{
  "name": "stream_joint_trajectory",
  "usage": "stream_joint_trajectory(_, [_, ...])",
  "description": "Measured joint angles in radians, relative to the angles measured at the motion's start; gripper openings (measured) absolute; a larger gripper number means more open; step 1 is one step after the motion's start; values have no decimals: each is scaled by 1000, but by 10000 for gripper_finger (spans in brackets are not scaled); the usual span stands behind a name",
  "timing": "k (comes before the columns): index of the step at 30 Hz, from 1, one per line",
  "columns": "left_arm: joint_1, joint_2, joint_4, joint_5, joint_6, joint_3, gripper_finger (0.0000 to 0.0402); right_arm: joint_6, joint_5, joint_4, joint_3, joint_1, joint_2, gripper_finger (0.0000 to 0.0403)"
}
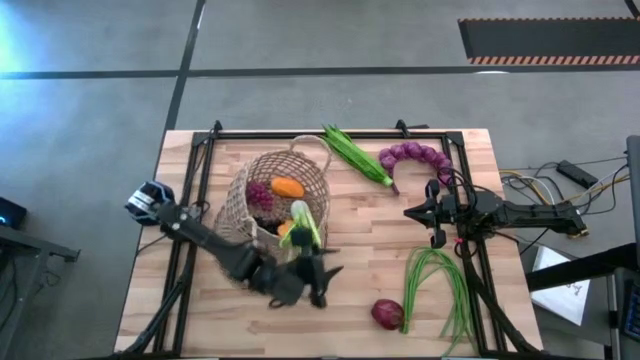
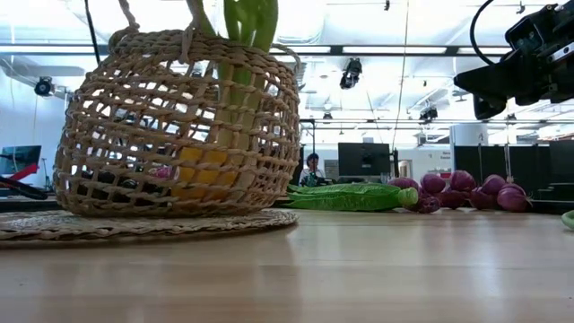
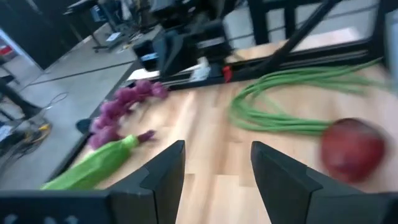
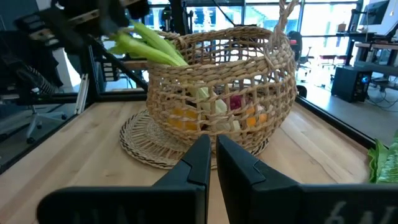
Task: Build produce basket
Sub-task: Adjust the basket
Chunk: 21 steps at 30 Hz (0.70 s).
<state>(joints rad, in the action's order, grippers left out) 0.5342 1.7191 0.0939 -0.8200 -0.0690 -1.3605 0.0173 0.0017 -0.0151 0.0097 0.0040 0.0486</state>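
The tan wicker basket (image 1: 275,200) stands upright on a flat woven mat (image 4: 146,140). Inside it lie an orange pepper (image 1: 287,186), dark grapes (image 1: 258,195) and a leek (image 1: 300,222) whose green leaves (image 4: 149,43) stick out over the rim. On the table lie green okra-like pods (image 1: 355,155), a purple onion string (image 1: 415,157), green beans (image 1: 435,280) and a red onion (image 1: 387,314). My left gripper (image 3: 214,168) is open, just near-side of the basket (image 1: 325,283), facing the beans. My right gripper (image 4: 213,155) is shut, above the table right of the basket (image 1: 410,212).
Black frame rails (image 1: 205,165) run along the table's left, far and right sides. Bare wood lies between the basket and the beans (image 1: 365,240). Beyond the far edge, in the low view, a person (image 2: 311,168) sits at monitors.
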Motion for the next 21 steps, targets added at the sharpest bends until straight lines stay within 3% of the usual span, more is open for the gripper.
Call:
stream_joint_trajectory(7, [156,-26,27,-15,-132,9,169,-4,0,0,0,0,0,18])
stream_joint_trajectory(16, [240,-29,92,-150,-352,148,169,-305,4,-10,0,0,0,18])
stream_joint_trajectory(21, [238,-32,98,-187,-463,250,169,-202,1,-18,0,0,0,18])
